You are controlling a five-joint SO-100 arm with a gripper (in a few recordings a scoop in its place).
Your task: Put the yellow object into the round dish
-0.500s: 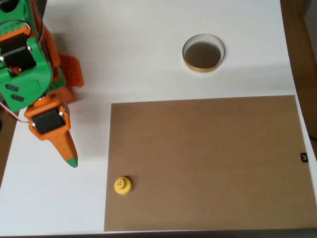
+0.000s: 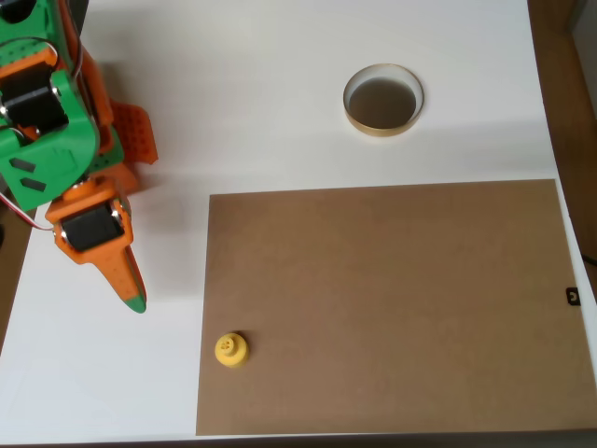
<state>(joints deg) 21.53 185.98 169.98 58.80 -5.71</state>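
**Yellow piece sitting down-right of the gripper's tip**

Orange and green, the gripper [image 2: 135, 301] is hanging over white table [image 2: 280, 93], fingers seemingly together. The yellow object [image 2: 230, 349] is lying down-right of it, on the brown board's [image 2: 392, 308] edge. The round dish [image 2: 382, 99] is sitting well up-right.

White table [image 2: 280, 93]; brown board [image 2: 392, 308].

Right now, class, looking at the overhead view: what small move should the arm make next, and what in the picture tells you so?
Probably swing the gripper toward the yellow object. It holds nothing, and its tip sits over the white table, up and left of the piece. The piece rests at the brown board's left edge, far from the round dish.
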